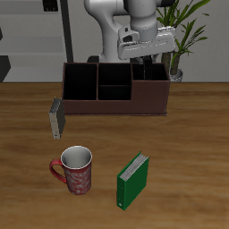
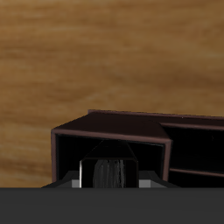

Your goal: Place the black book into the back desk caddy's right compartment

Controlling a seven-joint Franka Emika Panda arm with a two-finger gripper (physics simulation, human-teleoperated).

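The back desk caddy is a long reddish-brown box with black dividers near the table's back. My gripper is shut on the black book and holds it upright partly inside the caddy's right compartment. The book's lower end is below the caddy's rim. In the wrist view the book's white page edges show between dark covers, with the dark open compartment of the caddy around them. My fingertips are hidden.
A small grey book stands by the caddy's other end. A red patterned mug and an upright green book are nearer the table's front edge. A potted plant stands behind the caddy.
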